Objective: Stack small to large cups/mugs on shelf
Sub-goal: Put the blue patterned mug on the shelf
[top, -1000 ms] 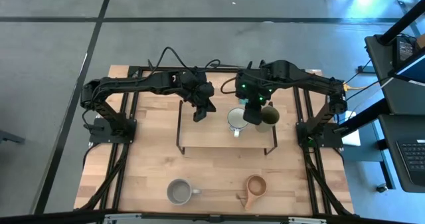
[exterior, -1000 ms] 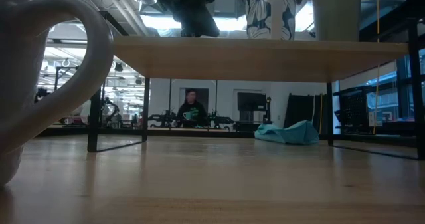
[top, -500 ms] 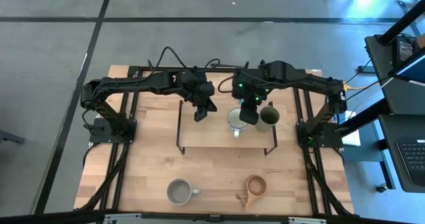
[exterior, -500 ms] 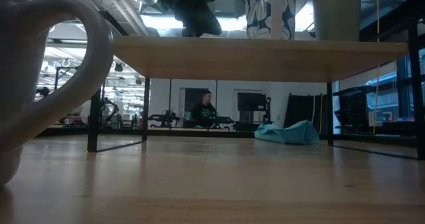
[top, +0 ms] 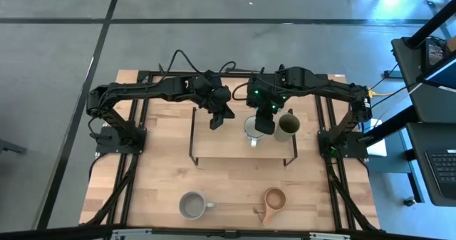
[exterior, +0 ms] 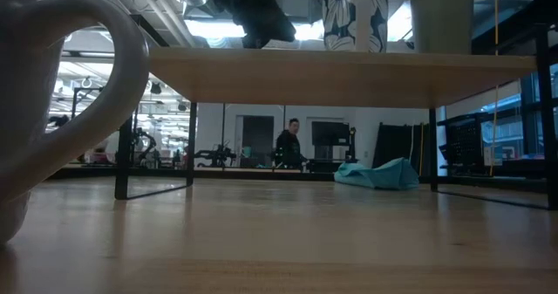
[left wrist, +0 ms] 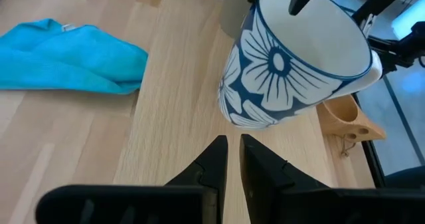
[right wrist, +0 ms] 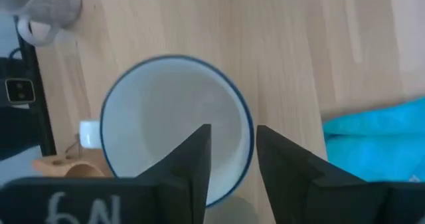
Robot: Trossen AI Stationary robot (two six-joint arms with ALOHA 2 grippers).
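A white mug with blue flowers (top: 251, 130) and an olive-green cup (top: 288, 126) stand side by side on the right part of the light-wood shelf (top: 228, 151). A grey mug (top: 192, 205) and a brown wooden cup (top: 273, 201) rest on the table near its front edge. My right gripper (right wrist: 231, 141) is open above the flowered mug (right wrist: 169, 131). One finger (right wrist: 198, 151) is over the mug's inside and the other (right wrist: 273, 154) is outside its rim; no touch shows. My left gripper (left wrist: 233, 154) is shut and empty, over the shelf left of that mug (left wrist: 292, 71).
A teal cloth (left wrist: 66, 54) lies on the table behind the shelf. The shelf's black wire legs (exterior: 122, 159) stand at both ends. In the low view the grey mug's handle (exterior: 78, 93) fills the left. A person walks in the room behind.
My right gripper has tipped and swung a little toward the table's left, from over the gap between the two cups to over the flowered mug. More of the olive cup shows now. Both cups stay in place on the shelf.
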